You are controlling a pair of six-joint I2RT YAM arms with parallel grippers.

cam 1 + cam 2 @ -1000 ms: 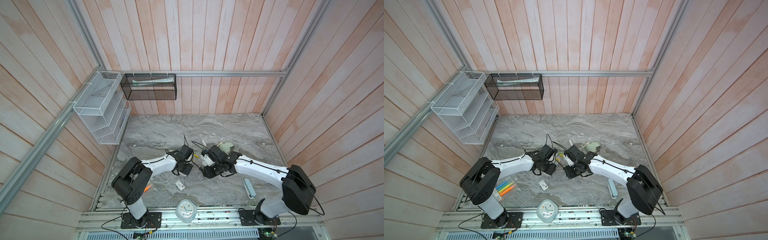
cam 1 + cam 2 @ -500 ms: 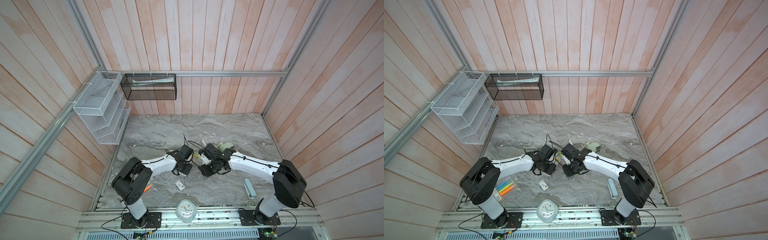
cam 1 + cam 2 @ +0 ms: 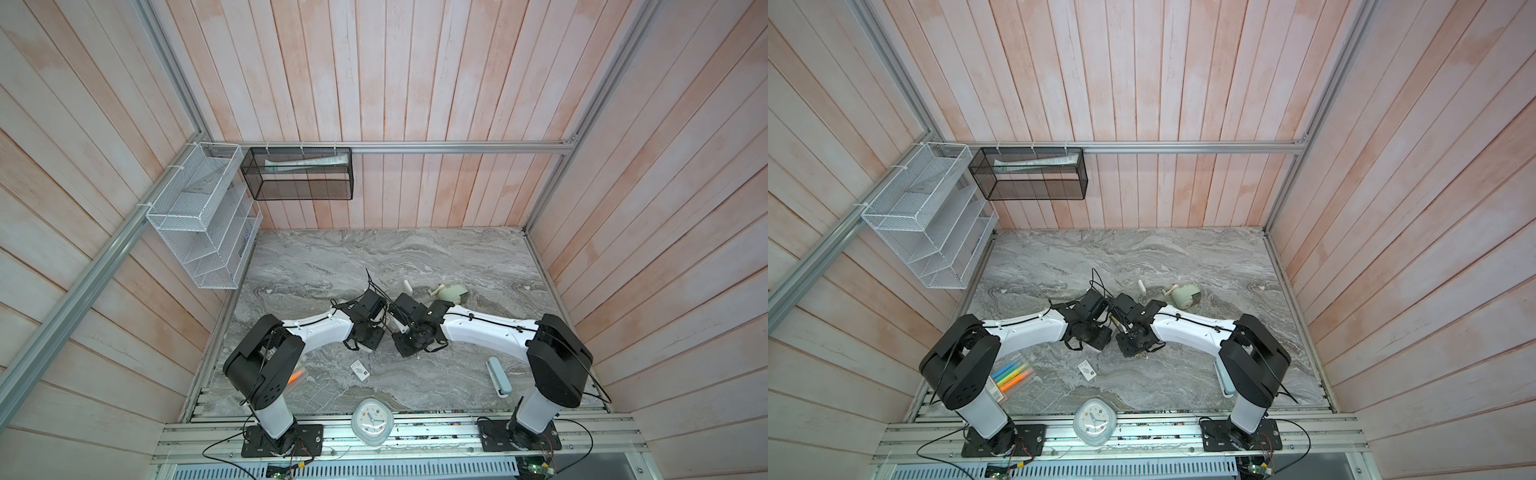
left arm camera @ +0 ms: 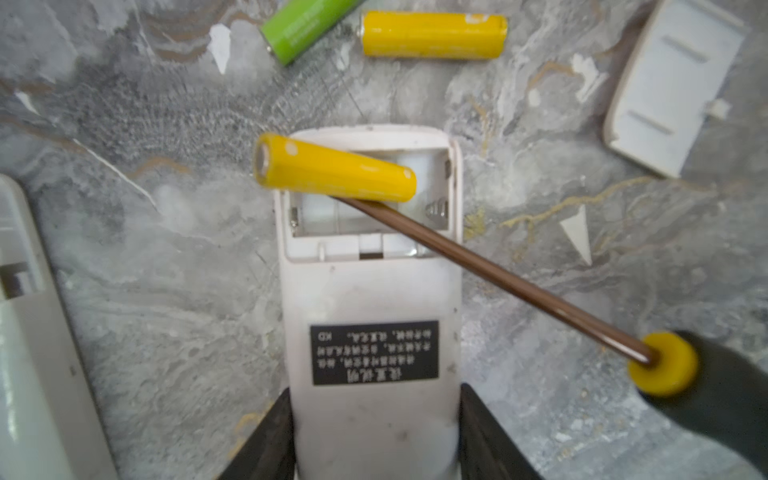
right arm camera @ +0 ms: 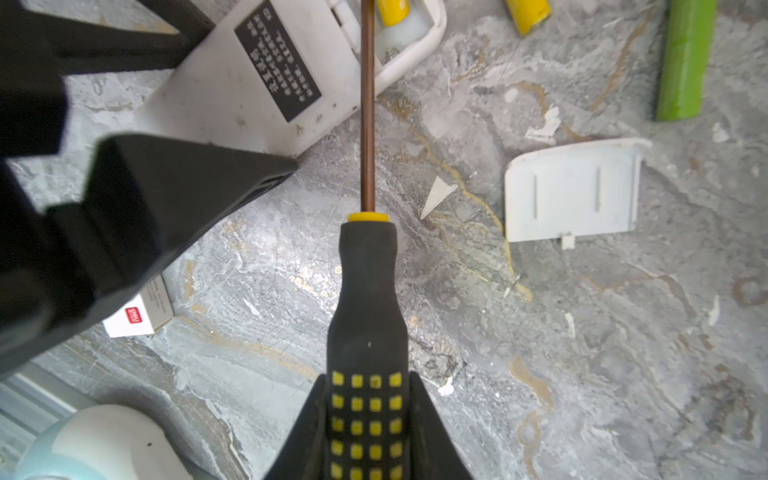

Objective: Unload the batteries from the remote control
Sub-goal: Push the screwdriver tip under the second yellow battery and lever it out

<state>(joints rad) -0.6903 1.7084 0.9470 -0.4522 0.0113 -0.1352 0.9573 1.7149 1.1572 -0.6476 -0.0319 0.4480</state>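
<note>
The white remote control (image 4: 370, 299) lies back up with its battery bay open, and my left gripper (image 4: 376, 399) is shut on its lower end. One yellow battery (image 4: 332, 168) sticks up at a slant out of the bay, resting on the screwdriver's brown shaft (image 4: 498, 278). My right gripper (image 5: 368, 380) is shut on the black-and-yellow screwdriver handle (image 5: 365, 299), with the shaft reaching into the bay. A green battery (image 4: 307, 25) and a yellow battery (image 4: 432, 35) lie loose on the marble beyond the remote. In both top views the two wrists meet mid-table (image 3: 390, 320).
The white battery cover (image 5: 573, 191) lies on the marble beside the screwdriver. A small white box (image 5: 141, 316) sits near my left fingers. A clock (image 3: 372, 420), a pale blue case (image 3: 498, 376), a green sharpener (image 3: 453, 292) and highlighters (image 3: 1011, 374) are around.
My right arm has swung at the shoulder and carried its wrist a little leftwards, closer to the left gripper. The left arm has stayed in place.
</note>
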